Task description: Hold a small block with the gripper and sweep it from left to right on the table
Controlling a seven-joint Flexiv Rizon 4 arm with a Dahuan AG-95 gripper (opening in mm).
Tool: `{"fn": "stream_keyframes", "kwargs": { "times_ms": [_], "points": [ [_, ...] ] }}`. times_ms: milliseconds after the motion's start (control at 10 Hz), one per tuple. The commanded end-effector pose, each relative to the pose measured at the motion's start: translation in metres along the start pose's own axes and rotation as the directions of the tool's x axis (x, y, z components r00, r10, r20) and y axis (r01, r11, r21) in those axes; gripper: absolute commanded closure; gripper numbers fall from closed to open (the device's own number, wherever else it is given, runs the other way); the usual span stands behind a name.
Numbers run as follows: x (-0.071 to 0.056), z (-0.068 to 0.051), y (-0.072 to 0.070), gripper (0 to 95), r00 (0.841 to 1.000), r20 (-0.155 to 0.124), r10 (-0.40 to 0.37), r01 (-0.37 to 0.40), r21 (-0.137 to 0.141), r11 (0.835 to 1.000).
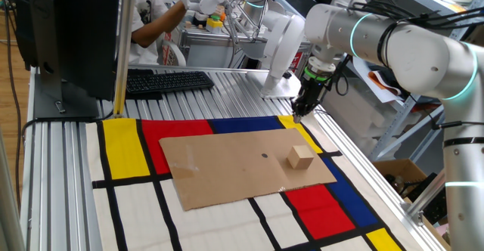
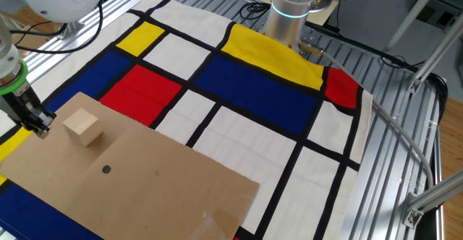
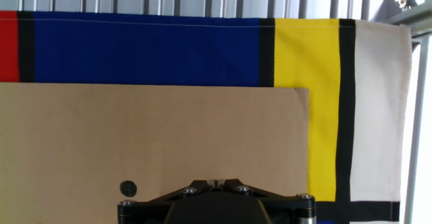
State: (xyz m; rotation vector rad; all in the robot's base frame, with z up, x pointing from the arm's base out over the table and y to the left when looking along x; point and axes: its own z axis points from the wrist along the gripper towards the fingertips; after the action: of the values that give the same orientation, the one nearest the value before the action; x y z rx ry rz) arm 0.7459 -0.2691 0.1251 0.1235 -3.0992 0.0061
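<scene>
The small block (image 1: 300, 157) is a tan wooden cube resting on the brown cardboard sheet (image 1: 242, 168) near its right end. It also shows in the other fixed view (image 2: 81, 126). My gripper (image 1: 300, 112) hangs a little beyond the block, over the sheet's far right corner, not touching the block. In the other fixed view my gripper (image 2: 40, 126) is just left of the block. In the hand view my gripper (image 3: 214, 181) has its jaws together with nothing between them, and the block is out of view. The table (image 1: 227, 81) is ribbed aluminium.
The cardboard sheet (image 3: 148, 136) lies on the coloured mat (image 1: 121, 149). A black keyboard (image 1: 166, 81) and a monitor (image 1: 68, 32) stand at the table's far left. A second white robot base (image 2: 291, 9) stands beyond the mat. The table edge rail (image 3: 418, 116) runs just right of the mat.
</scene>
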Motion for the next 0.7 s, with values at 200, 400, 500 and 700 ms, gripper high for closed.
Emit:
{"fn": "stream_keyframes", "kwargs": {
  "times_ms": [200, 400, 500, 700],
  "points": [
    [0.008, 0.006, -0.007, 95.0, 1.0, 0.005, 0.005, -0.005, -0.003, 1.0],
    [0.024, 0.009, -0.009, 95.0, 1.0, 0.011, 0.015, -0.015, 0.0, 1.0],
    [0.032, 0.01, -0.01, 95.0, 1.0, 0.011, 0.02, -0.02, -0.001, 1.0],
    [0.049, 0.016, -0.012, 95.0, 0.999, 0.016, 0.03, -0.03, 0.0, 1.0]
  ]
}}
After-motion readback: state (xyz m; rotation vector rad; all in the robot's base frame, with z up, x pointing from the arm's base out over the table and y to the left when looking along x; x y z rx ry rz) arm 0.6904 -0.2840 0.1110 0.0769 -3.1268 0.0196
